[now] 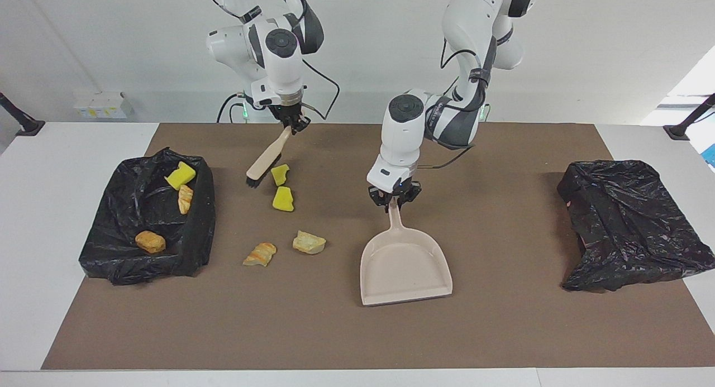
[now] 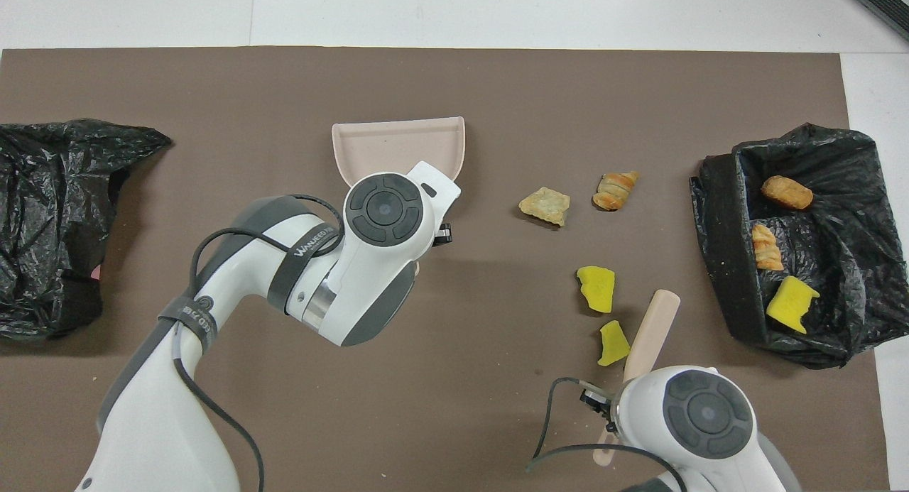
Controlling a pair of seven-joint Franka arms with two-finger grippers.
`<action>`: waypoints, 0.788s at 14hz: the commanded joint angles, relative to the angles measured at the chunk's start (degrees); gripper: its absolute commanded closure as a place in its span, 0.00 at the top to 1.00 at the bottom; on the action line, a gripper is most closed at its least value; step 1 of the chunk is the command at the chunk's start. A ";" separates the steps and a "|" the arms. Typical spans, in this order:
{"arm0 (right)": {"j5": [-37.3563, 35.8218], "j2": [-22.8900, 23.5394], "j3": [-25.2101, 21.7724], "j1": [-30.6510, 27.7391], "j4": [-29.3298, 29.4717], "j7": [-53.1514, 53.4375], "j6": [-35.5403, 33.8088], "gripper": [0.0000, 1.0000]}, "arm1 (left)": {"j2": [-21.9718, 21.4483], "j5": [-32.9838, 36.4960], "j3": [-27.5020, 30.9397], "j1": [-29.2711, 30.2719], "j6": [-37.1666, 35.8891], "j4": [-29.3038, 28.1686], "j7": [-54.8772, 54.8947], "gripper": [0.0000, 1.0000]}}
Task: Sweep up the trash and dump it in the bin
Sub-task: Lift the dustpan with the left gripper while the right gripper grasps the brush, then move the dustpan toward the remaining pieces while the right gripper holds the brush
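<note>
My right gripper (image 1: 290,123) is shut on the handle of a tan brush (image 1: 268,157) (image 2: 650,330). The brush slants down, and its bristles are by the mat between the bin (image 1: 202,219) (image 2: 724,265) and a yellow sponge chunk (image 1: 279,173) (image 2: 612,343). More trash lies loose on the mat: another yellow chunk (image 1: 284,199) (image 2: 596,287) and two bread lumps (image 1: 309,242) (image 1: 260,254). In the bin are one yellow chunk (image 1: 180,175) and two bread lumps. My left gripper (image 1: 395,200) is shut on the beige dustpan's (image 1: 405,270) (image 2: 398,148) handle.
The bin, lined with a black bag, stands at the right arm's end of the brown mat (image 1: 503,331). A crumpled black bag (image 1: 631,225) (image 2: 50,215) lies at the left arm's end. White table shows around the mat.
</note>
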 commanded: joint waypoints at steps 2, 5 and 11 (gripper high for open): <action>0.44 -1.38 0.92 -0.11 -3.70 0.45 -1.89 0.00 | -2.75 0.72 -0.36 4.76 -4.16 -0.88 26.20 0.00; 0.71 -1.29 0.92 -0.28 -5.12 -1.74 -1.54 0.00 | -3.89 0.72 -0.28 6.43 -6.45 -0.88 40.41 0.00; 3.43 6.42 0.83 -1.51 -2.59 -6.67 7.94 0.00 | -3.98 0.72 -0.28 9.69 -9.97 -0.96 70.80 0.00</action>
